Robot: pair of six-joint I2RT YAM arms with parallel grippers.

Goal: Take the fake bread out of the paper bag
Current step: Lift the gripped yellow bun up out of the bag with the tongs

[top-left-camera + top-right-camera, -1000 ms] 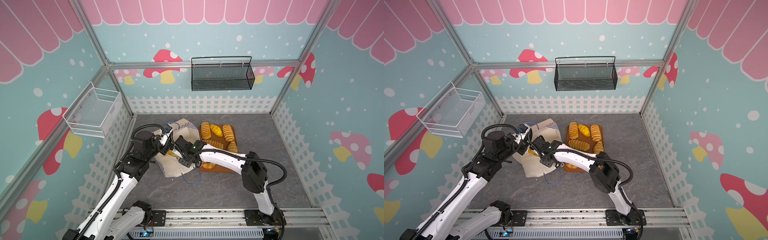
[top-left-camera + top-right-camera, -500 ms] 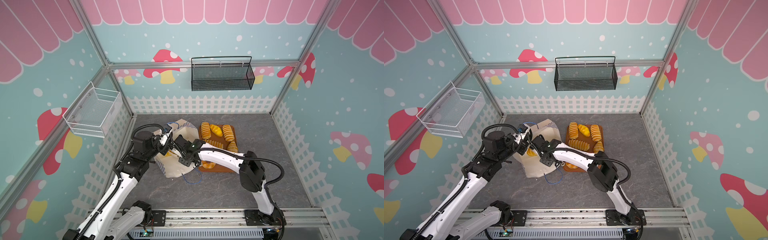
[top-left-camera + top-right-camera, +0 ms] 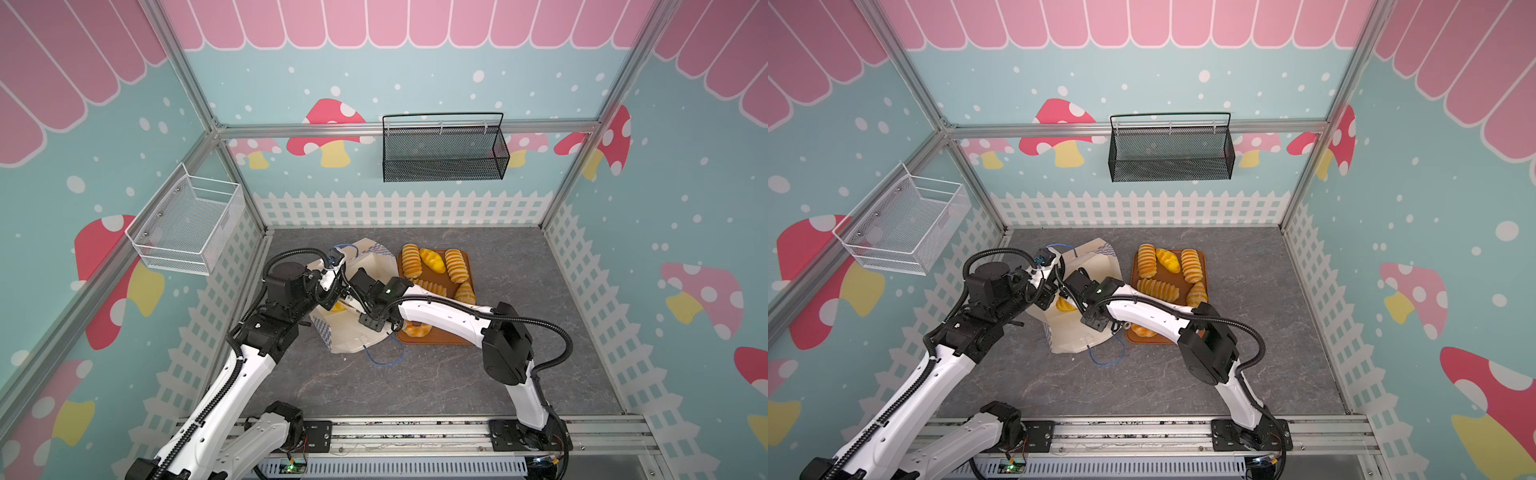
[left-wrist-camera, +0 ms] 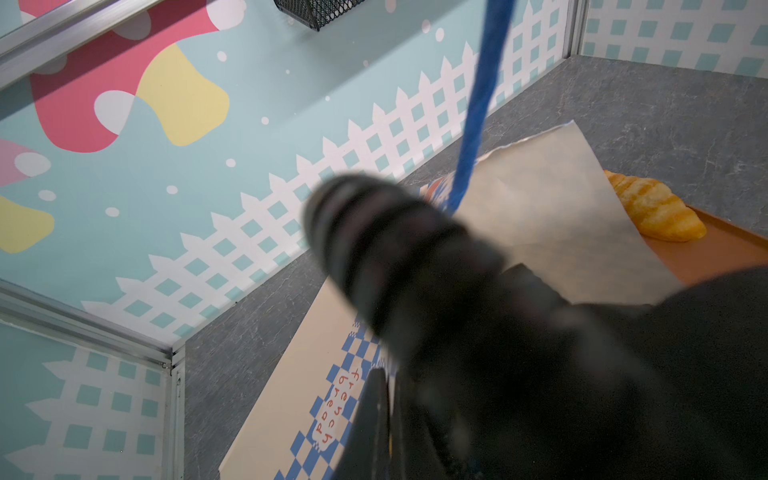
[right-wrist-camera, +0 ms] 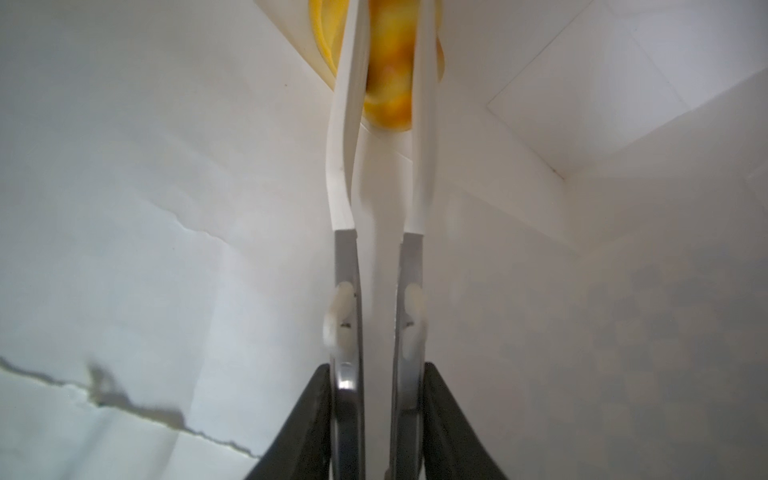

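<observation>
Since a second ago my right fingers [image 5: 341, 137] have been drawing together deep inside the paper bag [image 3: 353, 332], while the arm has barely been shifting. They are now closing around a yellow pastry [image 5: 388, 95], one thin white blade on each side of it. My left fingers [image 3: 331, 291] are pressing together, pinching the bag's upper edge as far as I can judge, and keeping the mouth gaping. The bag is lying on the grey counter [image 3: 519, 270] just beside the orange tray [image 4: 715, 253], where the other loaves [image 3: 410, 261] are already sitting. This pastry is sitting inside the bag, towards the side away from the tray.

I am about to grip something glossy and rounded with smooth, narrow blades, so it could be squirting free as I pull back. The paper is looking thin, matte and already creased. Scraping it could tear it, or drag the whole bag against the tray if my left hold slips. The blue cord handle [image 3: 384, 359] is trailing loose near the tray and could snag me. My forearm is crossing right above the tray, so a low retreat risks knocking ridged loaves off.
</observation>
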